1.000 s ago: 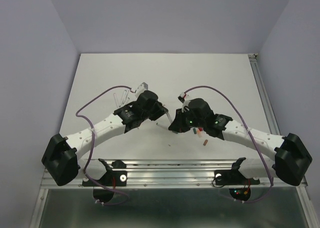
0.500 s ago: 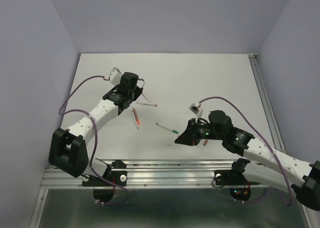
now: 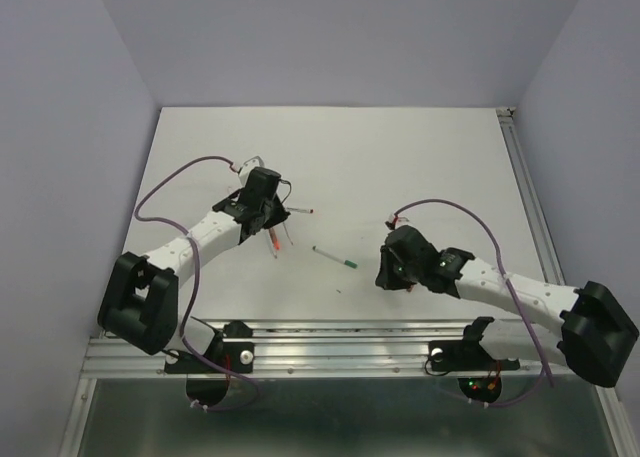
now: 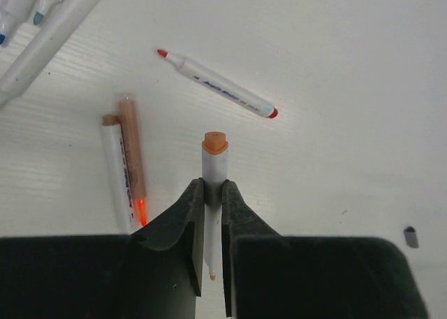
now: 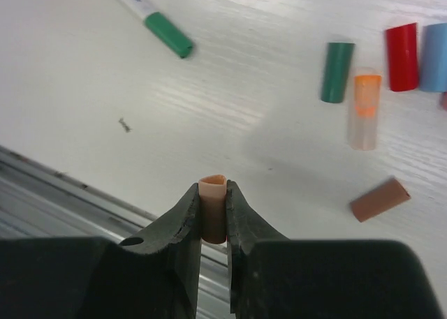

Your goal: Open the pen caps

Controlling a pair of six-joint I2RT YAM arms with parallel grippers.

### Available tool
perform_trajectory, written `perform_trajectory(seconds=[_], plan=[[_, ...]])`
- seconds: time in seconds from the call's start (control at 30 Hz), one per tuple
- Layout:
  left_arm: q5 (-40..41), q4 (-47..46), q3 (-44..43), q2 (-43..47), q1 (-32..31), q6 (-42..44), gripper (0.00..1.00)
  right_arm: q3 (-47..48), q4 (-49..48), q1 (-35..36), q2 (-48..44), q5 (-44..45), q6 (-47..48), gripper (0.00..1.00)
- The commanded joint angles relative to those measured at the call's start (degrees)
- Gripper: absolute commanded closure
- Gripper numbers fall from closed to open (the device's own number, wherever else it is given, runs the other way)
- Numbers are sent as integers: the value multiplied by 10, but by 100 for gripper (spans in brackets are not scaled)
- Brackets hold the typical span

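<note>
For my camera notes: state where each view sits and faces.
Top external: above and behind the bases, looking down at the table; both arms show.
Left wrist: wrist-mounted, looks down past the left gripper, shut on an orange-ended pen.
Right wrist: wrist-mounted, looks down past the right gripper, shut on a cap.
Top and right wrist views share the green-ended pen.

White table (image 3: pixel 400 157), lavender walls (image 3: pixel 330 37), aluminium rail (image 3: pixel 350 329) along near edge. Green-ended pen (image 3: pixel 336 257) alone mid-table, dark speck (image 3: pixel 338 291) near it. Left wrist view: red-tipped pen (image 4: pixel 216 85) lying diagonal. Brown-ended pen (image 4: pixel 116 176) and brownish pen (image 4: pixel 130 148) side by side, touching; brownish one orange at near end. Orange-ended pen (image 4: pixel 214 162) mid-frame, apart from others. More pens (image 4: pixel 49 26) in top-left corner, cut off by frame.
</note>
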State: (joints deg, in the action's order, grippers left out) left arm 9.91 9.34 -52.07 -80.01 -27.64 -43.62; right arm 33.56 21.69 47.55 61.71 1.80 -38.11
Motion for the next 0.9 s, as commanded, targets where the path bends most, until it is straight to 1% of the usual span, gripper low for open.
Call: perform_trajectory(seconds=[0.0,0.07,0.17,0.2,0.27,0.3,0.37,0.4,0.43,0.47,0.5,0.63,0.67,0.7,0.73,0.77,0.87], plan=[[-17,-5,14,6,-15,60,100,44,22,-3,59,120,19,99],[-9,-4,14,2,-20,63,100,47,14,-4,89,130,25,99],[-4,1,9,-11,-22,68,100,52,11,-4,111,134,27,95],[0,3,6,-20,-22,67,96,52,6,-4,118,137,28,93],[3,8,3,-30,-22,66,96,53,7,-5,125,148,25,91],[8,12,-3,-45,-23,65,91,55,12,-4,129,159,24,90],[13,23,-10,-60,-23,64,87,62,21,-4,133,169,21,87],[16,29,-19,-68,-23,62,82,63,26,-5,134,173,19,81],[19,36,-26,-82,-23,58,75,67,32,-4,134,177,16,78],[20,40,-30,-88,-24,56,72,68,35,-5,133,180,15,74],[20,43,-33,-95,-24,53,68,70,40,-4,130,180,15,72],[20,48,-43,-93,-26,49,60,75,52,-4,109,170,11,61],[20,51,-46,-91,-26,47,58,77,55,-4,104,169,11,56],[20,51,-48,-87,-28,46,57,78,60,-4,99,168,11,53],[20,53,-50,-82,-29,46,54,81,70,-4,92,170,11,51],[22,59,-54,-78,-30,45,52,85,76,-5,80,171,12,45],[14,67,-58,-60,-35,43,47,94,89,-4,55,162,16,37]])
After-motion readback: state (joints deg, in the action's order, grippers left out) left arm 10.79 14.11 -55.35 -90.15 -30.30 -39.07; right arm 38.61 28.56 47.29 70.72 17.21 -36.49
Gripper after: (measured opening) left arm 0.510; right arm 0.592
